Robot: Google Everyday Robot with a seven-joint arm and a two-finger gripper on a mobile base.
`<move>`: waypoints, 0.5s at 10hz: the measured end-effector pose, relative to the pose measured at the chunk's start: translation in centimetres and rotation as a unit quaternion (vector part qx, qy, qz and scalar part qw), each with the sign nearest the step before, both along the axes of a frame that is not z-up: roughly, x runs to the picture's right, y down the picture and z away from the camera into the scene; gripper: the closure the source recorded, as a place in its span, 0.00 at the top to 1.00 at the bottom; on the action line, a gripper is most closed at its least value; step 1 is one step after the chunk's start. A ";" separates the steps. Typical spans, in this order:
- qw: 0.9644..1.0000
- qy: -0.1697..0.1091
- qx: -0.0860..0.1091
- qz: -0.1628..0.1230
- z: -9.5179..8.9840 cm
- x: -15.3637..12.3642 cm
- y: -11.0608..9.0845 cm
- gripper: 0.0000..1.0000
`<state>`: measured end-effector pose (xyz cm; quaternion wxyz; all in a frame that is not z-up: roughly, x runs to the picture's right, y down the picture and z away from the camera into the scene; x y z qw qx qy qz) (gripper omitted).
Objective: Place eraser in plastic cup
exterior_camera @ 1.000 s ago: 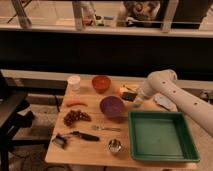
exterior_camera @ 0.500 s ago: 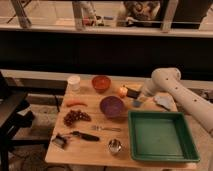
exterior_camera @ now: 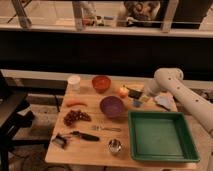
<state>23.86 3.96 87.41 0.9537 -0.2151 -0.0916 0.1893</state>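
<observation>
1. End effector (exterior_camera: 143, 96) sits low at the far right of the surface (exterior_camera: 90, 150), just right of the orange fruit and just behind the cup (exterior_camera: 136, 103). It is shut; can't tell if it is holding anything.
2. Eraser: can't make it out. Can't tell if the end effector touches it.
3. Risk: the eraser is hard to make out. A grasp could close above it or catch one corner, and it would skid away.
4. Risk: the fruit crowds the end effector's left side. A nudge there would likely set it rolling.
5. Risk: the cup is small, looks light, and sits right by the arm's path. A low sweep could tip it or shove it toward the purple bowl (exterior_camera: 112, 106) or tray (exterior_camera: 160, 135).
6. Risk: the cup mouth is small. With an off-centre release, the eraser could hit the rim and bounce out or knock the cup over.
7. Risk: wrong target. White cup (exterior_camera: 74, 81) at far left and metal cup (exterior_camera: 115, 146) at front are also on the surface; only the pale blue one counts.
8. Risk: pale flat thing (exterior_camera: 164, 102) lies under the arm at right, unclear what it is. The arm could drag it.
</observation>
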 end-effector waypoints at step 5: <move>1.000 0.002 -0.010 0.011 0.1 0.7 -0.1 0.00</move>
